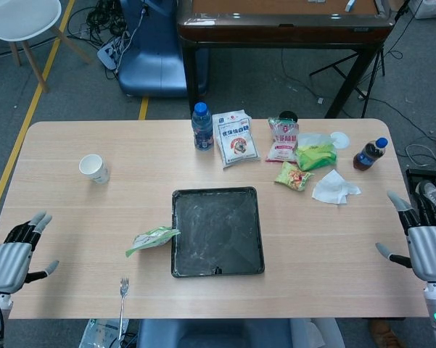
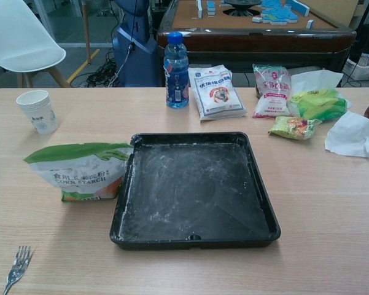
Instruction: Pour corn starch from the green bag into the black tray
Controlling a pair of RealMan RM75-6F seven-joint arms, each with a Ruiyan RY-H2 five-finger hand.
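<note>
The green bag [image 2: 80,170] stands upright on the counter [image 1: 72,210], touching the black tray [image 1: 218,232] on its left edge. It lies nearer the left hand [image 1: 14,257] than the right hand [image 1: 424,246], so the reach probably falls to the left; both hands hold nothing, fingers spread, off the counter's ends.

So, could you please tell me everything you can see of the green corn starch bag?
The green-topped, white-fronted plastic corn starch bag stands upright on the wooden table, beside the left wall of the black square tray and apparently touching it. Its top edge is flattened and creased. The front carries Chinese characters, the words CORN STARCH, and an orange patch low down. From the head view it looks slim. No robot hand touches it; whether it is opened cannot be told.
</note>
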